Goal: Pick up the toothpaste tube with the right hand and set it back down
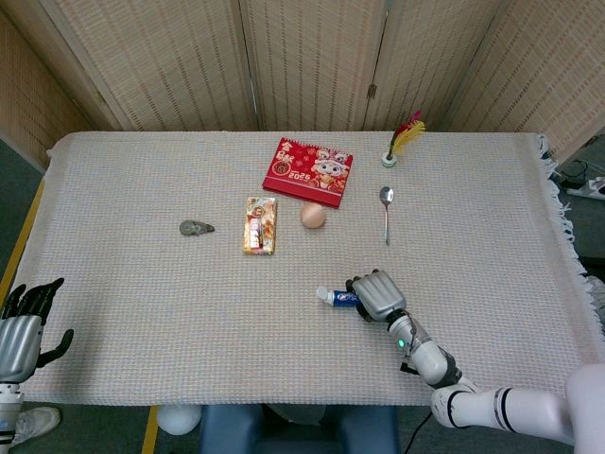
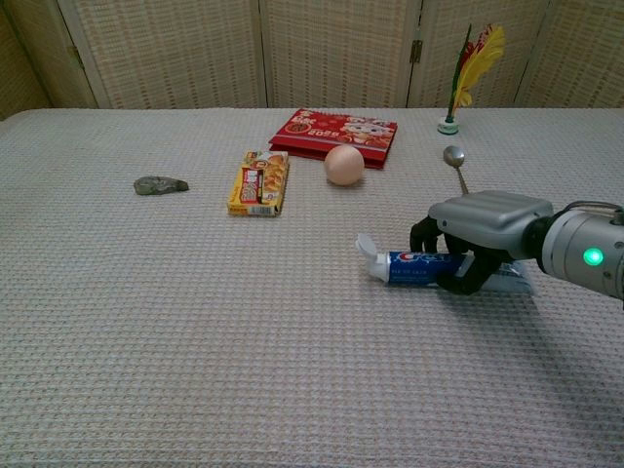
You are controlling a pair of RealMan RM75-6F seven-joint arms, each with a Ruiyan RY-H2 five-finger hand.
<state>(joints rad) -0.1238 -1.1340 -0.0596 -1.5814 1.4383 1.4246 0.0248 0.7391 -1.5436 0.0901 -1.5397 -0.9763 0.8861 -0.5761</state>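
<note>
The blue and white toothpaste tube (image 1: 335,297) (image 2: 404,266) is near the front right of the woven tablecloth, its white cap pointing left. My right hand (image 1: 378,295) (image 2: 480,226) covers the tube's rear half, and its dark fingers (image 2: 458,276) curl around the tube and grip it. The tail end of the tube pokes out to the right of the hand. Whether the tube is off the cloth cannot be told. My left hand (image 1: 21,326) hangs off the table's front left corner with fingers apart, holding nothing.
Farther back lie an egg (image 1: 313,216) (image 2: 343,165), a yellow snack packet (image 1: 260,225), a red desk calendar, a spoon (image 1: 386,210), a feather shuttlecock (image 1: 402,140) and a small grey object (image 1: 196,227). The table's front edge runs close behind my right wrist.
</note>
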